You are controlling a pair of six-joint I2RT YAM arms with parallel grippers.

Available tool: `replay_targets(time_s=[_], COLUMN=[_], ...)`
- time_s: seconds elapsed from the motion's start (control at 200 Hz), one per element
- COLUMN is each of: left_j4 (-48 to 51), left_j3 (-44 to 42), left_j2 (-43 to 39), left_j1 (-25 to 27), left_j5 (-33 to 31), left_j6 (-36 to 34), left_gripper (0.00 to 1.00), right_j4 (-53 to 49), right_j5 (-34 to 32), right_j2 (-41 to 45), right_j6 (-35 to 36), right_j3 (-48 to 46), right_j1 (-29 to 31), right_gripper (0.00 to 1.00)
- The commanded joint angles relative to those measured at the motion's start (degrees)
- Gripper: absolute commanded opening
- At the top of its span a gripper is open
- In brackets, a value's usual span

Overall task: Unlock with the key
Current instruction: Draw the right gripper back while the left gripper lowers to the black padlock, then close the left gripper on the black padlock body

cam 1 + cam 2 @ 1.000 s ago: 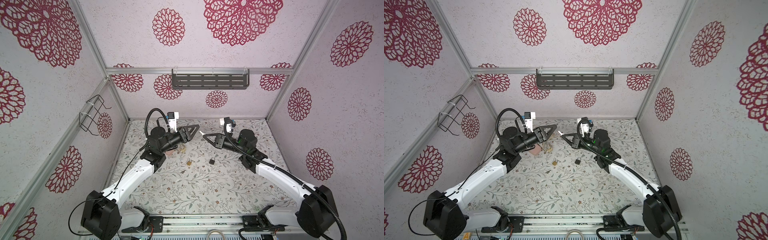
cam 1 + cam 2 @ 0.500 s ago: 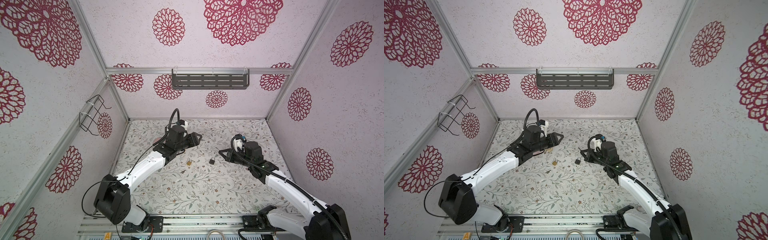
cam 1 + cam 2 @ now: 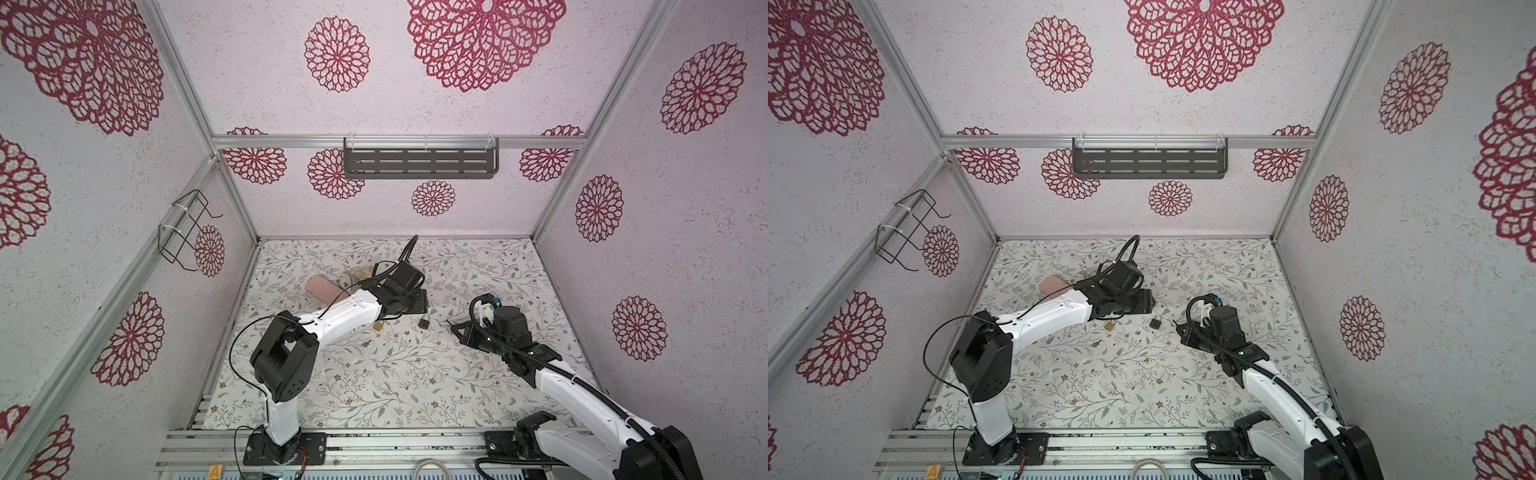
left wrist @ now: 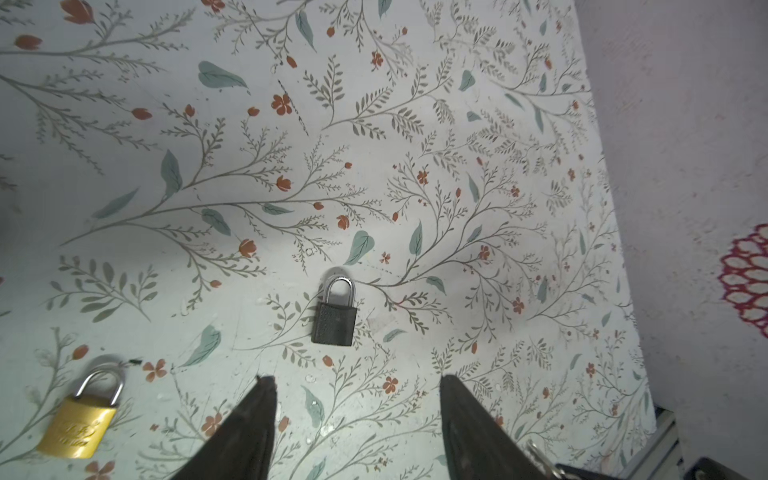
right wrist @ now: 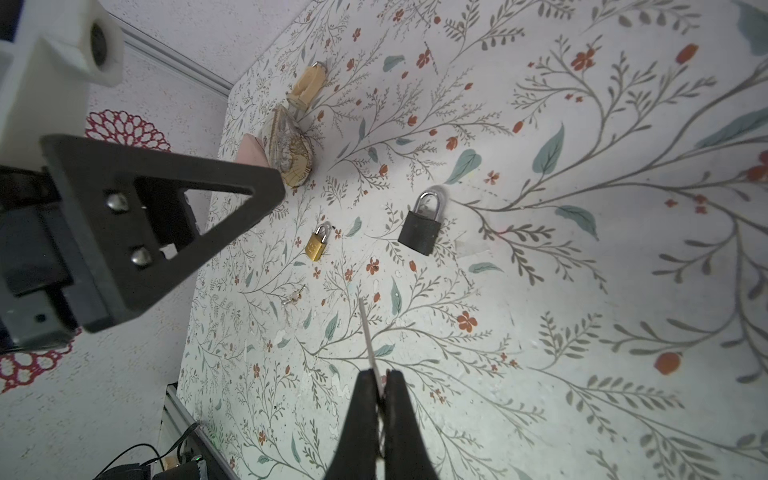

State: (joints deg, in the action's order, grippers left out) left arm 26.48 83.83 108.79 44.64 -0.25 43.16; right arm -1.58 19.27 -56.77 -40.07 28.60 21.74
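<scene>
Just ahead of spread left jaws: dark padlock (image 4: 334, 322); right jaws pinch key (image 5: 368, 332).

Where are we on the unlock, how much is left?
Done: the right gripper is shut on the thin silver key. In hand: the open left gripper hovers by the dark grey padlock, which lies flat on the table. Left: grasp that padlock, insert the key, turn; its shackle looks closed.
</scene>
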Motion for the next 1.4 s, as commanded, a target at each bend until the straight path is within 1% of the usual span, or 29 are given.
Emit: replay_targets(time_s=[0.0,0.035,0.055,0.12,0.205,0.33,0.4,0.47,0.675,0.825,0.961,1.141,1.271,1.396], left_j4=[5.5,5.9,6.1,6.3,6.7,9.4,9.9,9.5,10.2,12.0,15.1,16.2,17.8,19.2], left_j3=[2.9,3.2,3.3,3.7,4.8,7.1,8.3,9.7,14.9,17.5,20.4,21.3,22.0,23.1], left_j2=[3.1,3.1,5.3,6.6,8.4,11.2,12.7,14.0,18.5,20.9,23.2,24.1,25.3,26.6], left_j1=[1.0,1.1,1.2,1.4,1.6,2.3,2.4,2.6,3.5,4.2,4.6,6.3,6.8,7.3], left_j5=[-3.0,-3.3,-3.6,-3.5,-1.9,-3.9,-3.9,-3.0,-3.4,-6.3,-7.9,-10.9,-12.0,-13.5], left_j6=[-1.3,-1.2,-1.2,-1.1,-1.5,-2.0,-2.0,-2.4,-2.7,-3.6,-4.9,-6.9,-7.1,-8.0], left_gripper=[0.66,0.66,0.67,0.67,0.68,0.69,0.69,0.69,0.69,0.69,0.67,0.65,0.58,0.58], right_j4=[1.0,1.0,1.1,1.2,1.4,3.1,3.4,3.7,3.6,3.5,3.5,4.0,5.0,6.1], right_j5=[0.5,1.0,1.3,2.0,2.2,3.3,3.6,3.5,3.7,3.7,4.0,4.3,4.7,5.1], right_j2=[1.3,1.3,1.4,1.4,1.7,2.1,2.0,2.1,2.5,2.9,2.9,3.2,3.0,2.6], right_j6=[0.0,-0.1,-0.1,-0.1,-0.3,-1.3,-1.6,-1.7,-2.0,-2.1,-2.3,-2.7,-3.4,-4.1], right_j3=[-0.4,-0.6,-0.7,-0.9,-1.4,-2.4,-2.6,-2.8,-3.1,-3.5,-3.6,-3.9,-4.6,-5.0], right_j1=[-1.6,-2.1,-2.3,-3.1,-3.9,-5.1,-5.6,-5.9,-6.9,-7.5,-7.8,-8.2,-8.4,-8.5], right_gripper=[0.00,0.00,0.00,0.00,0.00,0.00,0.00,0.00,0.00,0.00,0.00,0.00,0.00,0.00])
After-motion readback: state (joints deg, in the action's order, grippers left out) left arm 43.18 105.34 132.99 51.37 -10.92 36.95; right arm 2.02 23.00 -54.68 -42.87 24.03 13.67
